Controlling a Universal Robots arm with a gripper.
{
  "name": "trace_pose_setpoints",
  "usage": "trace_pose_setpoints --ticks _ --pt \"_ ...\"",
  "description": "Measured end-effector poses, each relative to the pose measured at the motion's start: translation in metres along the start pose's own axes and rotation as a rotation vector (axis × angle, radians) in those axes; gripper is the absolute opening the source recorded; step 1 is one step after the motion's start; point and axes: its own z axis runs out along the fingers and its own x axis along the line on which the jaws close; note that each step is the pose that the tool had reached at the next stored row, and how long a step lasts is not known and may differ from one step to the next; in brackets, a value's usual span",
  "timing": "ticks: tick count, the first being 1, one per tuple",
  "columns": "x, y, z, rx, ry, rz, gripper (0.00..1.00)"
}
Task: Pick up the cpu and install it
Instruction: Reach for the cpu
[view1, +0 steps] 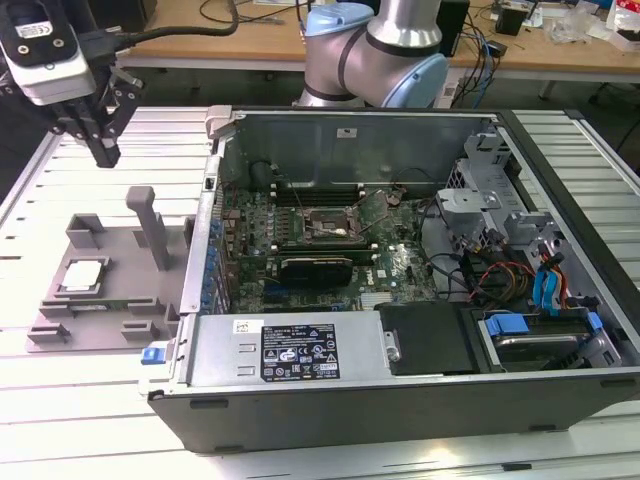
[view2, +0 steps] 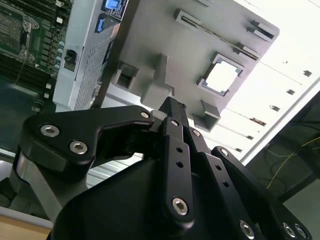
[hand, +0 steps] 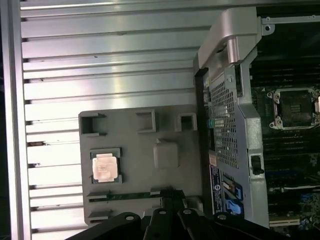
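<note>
Slatted aluminium tabletop (view1: 60, 380) runs under everything I can see, with a wooden desk (view1: 300, 40) and cables behind it.

From my seat, the gripper (view1: 104, 150) hangs above the table at the exterior view's left. Its fingers are pinched together with nothing between them, and both wrist views show the tips meeting (view2: 172, 107) (hand: 170, 192). It touches nothing.

Below it lies the grey plastic tray (view1: 120, 255), flat on the slats, with an upright post (view1: 150, 225) rising from its middle. The cpu (view1: 82, 274) sits in a square recess of that tray, pale metal top facing up, on the side away from the computer. I see it the same way in the second wrist view (view2: 221, 77) and the first wrist view (hand: 106, 166). It is well apart from the fingertips.

Just beside the tray, toward the exterior view's right, the open computer case (view1: 400, 380) lies on its side. On its motherboard the processor socket (view1: 325, 222) stands uncovered, its frame also visible in the first wrist view (hand: 292, 107). The arm's base (view1: 375, 50) stands behind the case.
</note>
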Motion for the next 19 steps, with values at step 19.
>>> trace_pose_setpoints --ticks 19 --pt "0.0653 -0.0047 0.0068 0.0000 0.0000 0.000 0.11"
